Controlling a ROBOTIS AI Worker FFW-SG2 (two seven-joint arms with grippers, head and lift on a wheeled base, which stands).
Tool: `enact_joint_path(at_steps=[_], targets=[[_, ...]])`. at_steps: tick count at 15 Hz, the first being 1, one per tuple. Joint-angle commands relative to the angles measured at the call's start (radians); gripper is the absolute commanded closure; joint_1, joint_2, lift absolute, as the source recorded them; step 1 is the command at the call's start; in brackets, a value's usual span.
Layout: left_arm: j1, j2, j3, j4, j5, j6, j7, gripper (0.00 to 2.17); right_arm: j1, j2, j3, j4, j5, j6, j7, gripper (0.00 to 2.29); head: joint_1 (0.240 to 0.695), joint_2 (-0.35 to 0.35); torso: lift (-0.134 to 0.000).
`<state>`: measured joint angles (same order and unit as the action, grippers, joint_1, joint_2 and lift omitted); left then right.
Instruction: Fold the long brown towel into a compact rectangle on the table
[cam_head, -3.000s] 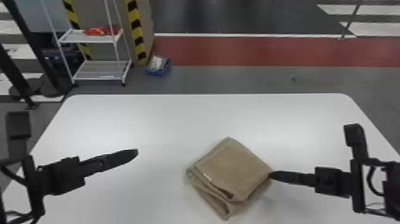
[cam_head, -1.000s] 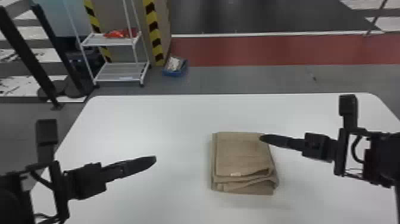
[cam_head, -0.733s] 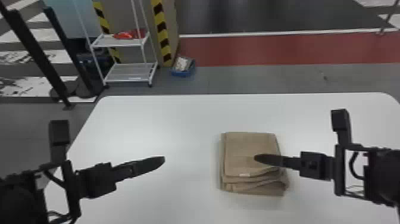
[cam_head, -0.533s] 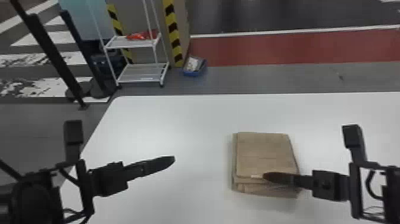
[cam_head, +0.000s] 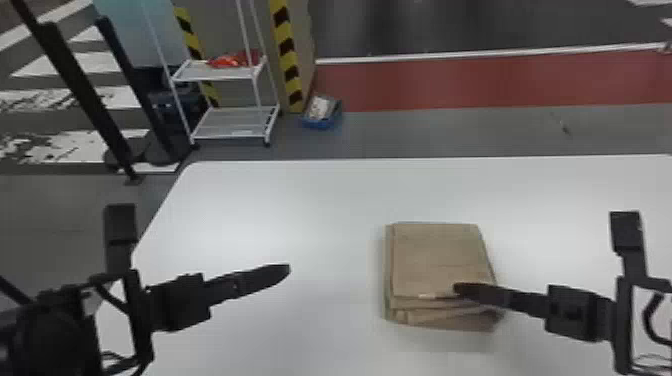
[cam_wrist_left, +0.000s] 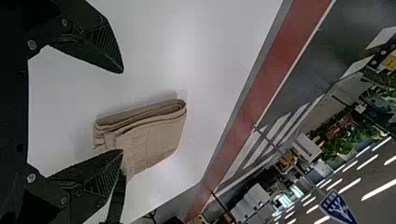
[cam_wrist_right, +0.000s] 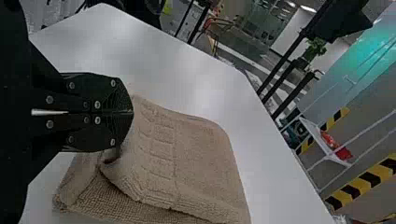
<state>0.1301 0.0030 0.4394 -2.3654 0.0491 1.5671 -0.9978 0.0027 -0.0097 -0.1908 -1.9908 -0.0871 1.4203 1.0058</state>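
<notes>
In front of the robot spreads a white table (cam_head: 310, 200), and on it lies the brown towel (cam_head: 435, 260), folded in a layered stack. The left gripper (cam_head: 286, 270) is open, apart from it; the right gripper (cam_head: 459, 288) is closed, tips over the towel's near part.

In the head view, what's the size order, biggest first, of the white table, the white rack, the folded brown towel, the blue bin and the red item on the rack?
1. White table
2. White rack, by its outline
3. Folded brown towel
4. Blue bin and red item: too alike to rank
</notes>
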Motion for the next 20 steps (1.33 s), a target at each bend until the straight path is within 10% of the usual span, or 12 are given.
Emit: enact_joint_path(at_steps=[1,12,16,18,19,20], targets=[[0.000,-0.006,0.001,0.000,0.000,0.000,-0.002,0.33,-0.004,0.004,-0.010,-0.017,-0.016,0.006,0.000,2.04,0.695,0.153,-0.125],[0.008,-0.006,0.004,-0.005,0.003,0.000,-0.008,0.33,-0.013,-0.003,-0.015,0.144,0.081,-0.132,-0.009,2.04,0.695,0.118,-0.125],[0.008,-0.006,0.001,-0.011,0.002,0.003,-0.004,0.33,-0.012,0.001,-0.114,0.066,-0.083,-0.083,0.005,1.99,0.695,0.107,-0.125],[0.008,-0.006,0.002,-0.017,0.003,0.004,-0.001,0.33,-0.001,0.011,-0.206,-0.028,-0.163,-0.074,-0.013,1.17,0.695,0.103,-0.125],[0.014,-0.006,0.001,-0.029,0.012,0.004,0.005,0.33,0.013,0.011,-0.254,-0.074,-0.169,-0.102,-0.023,0.23,0.695,0.096,-0.125],[0.028,-0.006,0.005,-0.043,0.034,0.004,0.021,0.33,0.046,0.011,-0.288,-0.117,-0.186,-0.139,-0.039,0.00,0.695,0.082,-0.125]])
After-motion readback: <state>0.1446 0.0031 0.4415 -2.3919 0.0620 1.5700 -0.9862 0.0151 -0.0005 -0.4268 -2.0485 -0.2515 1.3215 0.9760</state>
